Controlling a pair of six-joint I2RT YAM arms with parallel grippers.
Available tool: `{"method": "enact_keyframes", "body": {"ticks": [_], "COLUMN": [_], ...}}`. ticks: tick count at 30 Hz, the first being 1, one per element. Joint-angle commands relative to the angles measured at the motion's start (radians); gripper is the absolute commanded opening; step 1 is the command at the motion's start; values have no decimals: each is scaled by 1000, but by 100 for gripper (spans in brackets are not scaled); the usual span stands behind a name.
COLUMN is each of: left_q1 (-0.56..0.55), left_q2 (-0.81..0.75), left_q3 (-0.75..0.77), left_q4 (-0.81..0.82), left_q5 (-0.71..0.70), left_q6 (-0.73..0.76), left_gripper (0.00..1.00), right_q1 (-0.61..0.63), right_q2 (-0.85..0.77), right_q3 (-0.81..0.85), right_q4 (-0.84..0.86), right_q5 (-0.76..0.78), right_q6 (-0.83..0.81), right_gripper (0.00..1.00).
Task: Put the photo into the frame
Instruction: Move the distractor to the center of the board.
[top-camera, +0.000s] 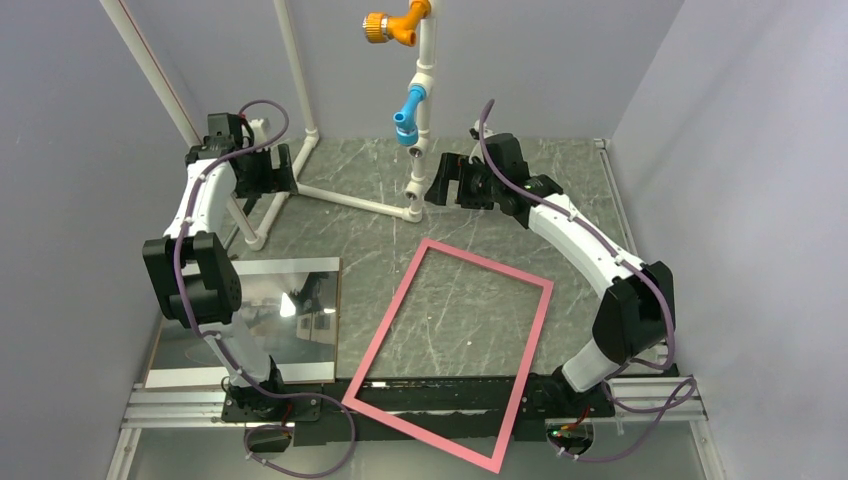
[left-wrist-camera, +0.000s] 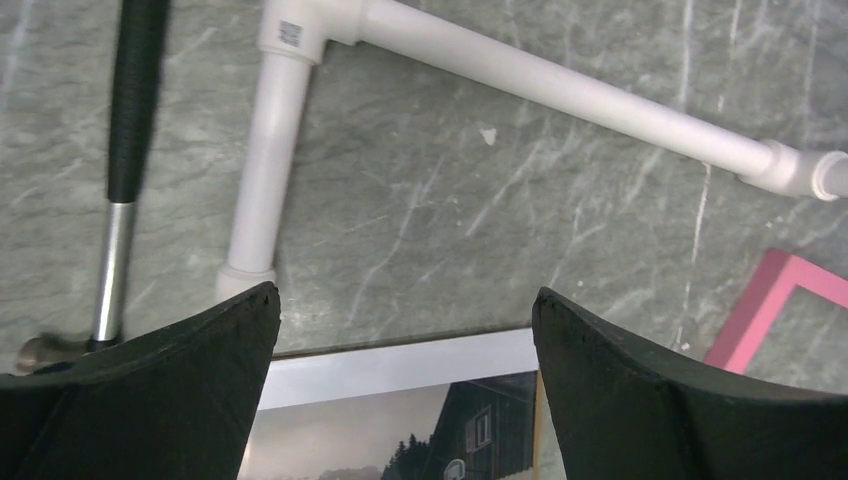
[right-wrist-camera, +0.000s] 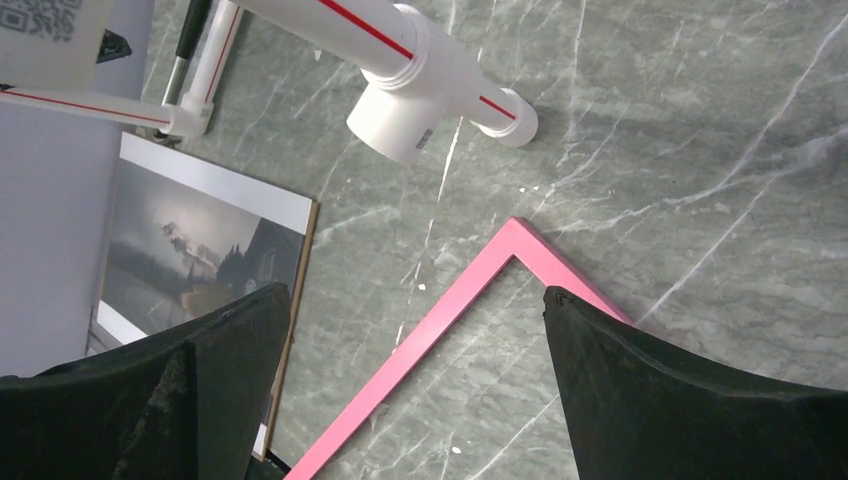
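Observation:
The frame (top-camera: 380, 335), pink with a clear pane, lies flat and skewed mid-table, its near corner over the front rail. The photo (top-camera: 270, 310), a glossy print of a house under a grey sky, lies at the left on a brown board. My left gripper (top-camera: 268, 172) hovers open at the back left. In the left wrist view the left gripper (left-wrist-camera: 405, 300) is above the photo's (left-wrist-camera: 400, 410) far white margin, with nothing between its fingers. My right gripper (top-camera: 440, 188) is open at the back centre. In the right wrist view the right gripper (right-wrist-camera: 415, 295) is above the frame's (right-wrist-camera: 420, 338) far corner.
A white pipe stand (top-camera: 345, 198) with orange and blue fittings rises at the back between the arms. Its base pipes (left-wrist-camera: 270, 150) lie just beyond the photo. A tool with a black handle (left-wrist-camera: 125, 130) lies left of them. Grey walls close in the table on both sides.

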Motion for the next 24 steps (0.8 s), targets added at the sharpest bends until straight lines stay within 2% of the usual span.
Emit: {"method": "enact_keyframes", "body": {"ticks": [1,7,14,20,24], "left_q1": [18,-5,-123,-247,-358], "left_q2": [-57,-65,-86,-179,-239], "left_q3": [-30,-52,-80,-248,-362], "left_q4": [38,46,1,65,110], "left_q5": [129,203,165,173,173], "left_q6": [1,-2,-3,-54,-105], "left_gripper": [99,99,100,100,97], "right_q1": [2,1,-1,-32,-100], "right_q2": [-41,-46,-68,-131,-182], "right_q3": [-23,-39,-117,-243,-346], "right_q4": [20,23,33,55,105], "right_q5": [-20,-31,-61,-86,-186], "right_q6": [-9,-8,5,45,108], "right_gripper": [100,100,100,100,100]}}
